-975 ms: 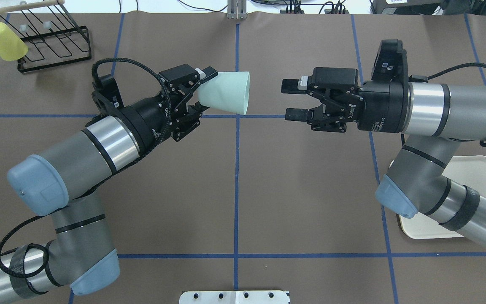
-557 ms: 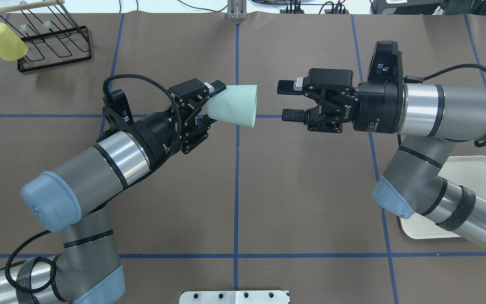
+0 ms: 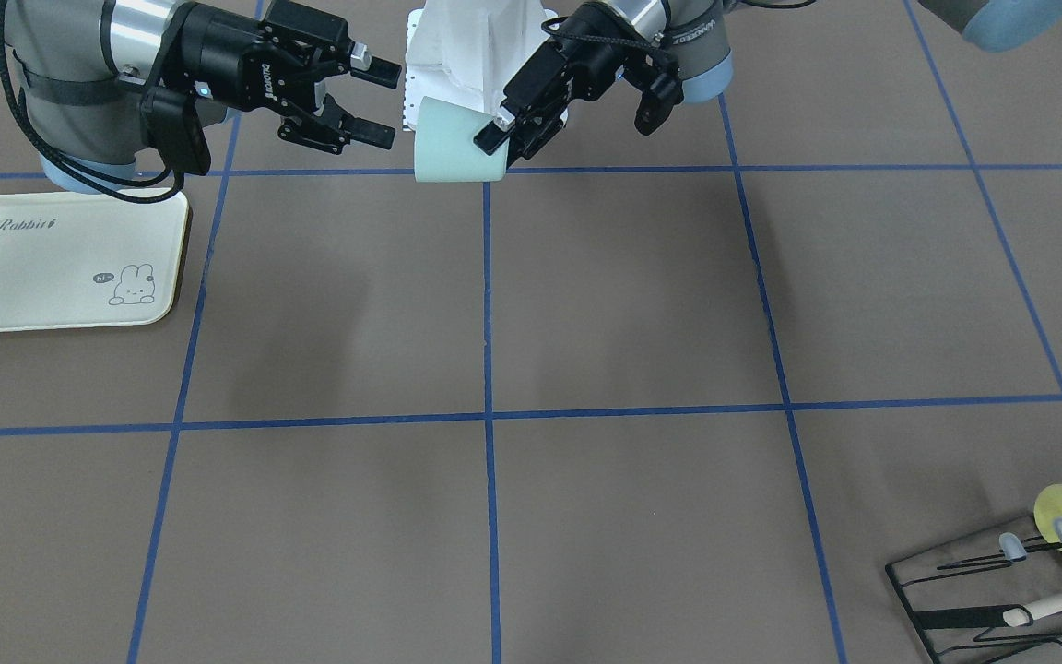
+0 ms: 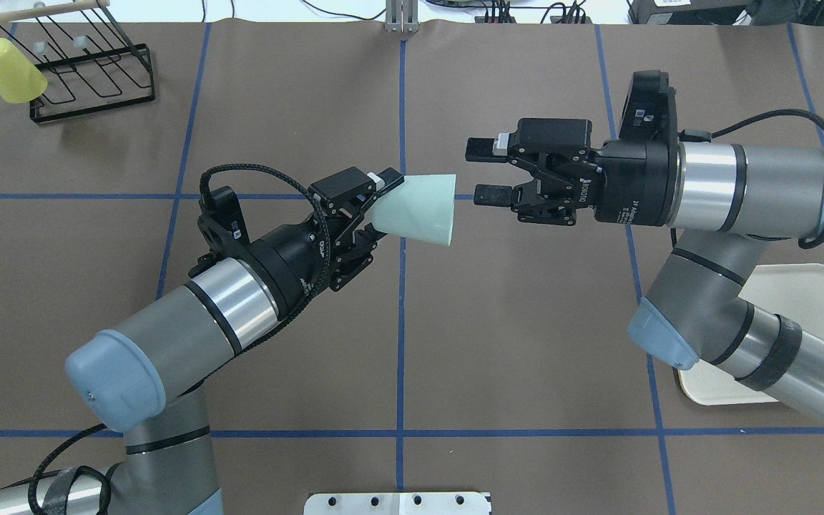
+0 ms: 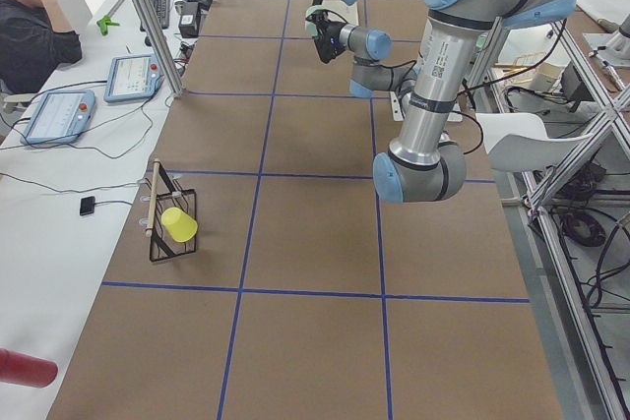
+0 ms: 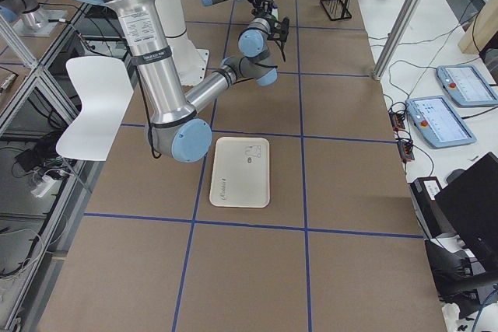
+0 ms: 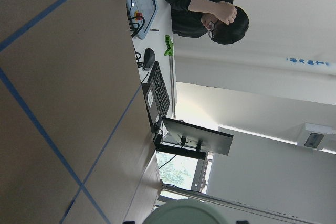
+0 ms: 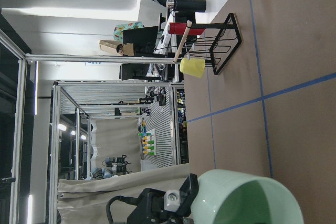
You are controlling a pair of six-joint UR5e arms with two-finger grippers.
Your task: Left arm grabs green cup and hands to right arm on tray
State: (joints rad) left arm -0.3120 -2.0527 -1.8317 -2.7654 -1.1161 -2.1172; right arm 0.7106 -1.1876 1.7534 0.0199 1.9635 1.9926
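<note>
Green cup (image 4: 418,218) moved nearer right tool (image 4: 473,172), tapered, matte

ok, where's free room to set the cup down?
The tray is bare, beside the right arm. The table between tray and wire rack is open too. Crowded: the centre line, where the green cup in the left arm's jaws nearly meets the right arm's open jaws.

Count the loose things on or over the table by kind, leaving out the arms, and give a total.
cups: 2 (green cup, yellow cup)
tray: 1
rack: 1
total: 4
</note>
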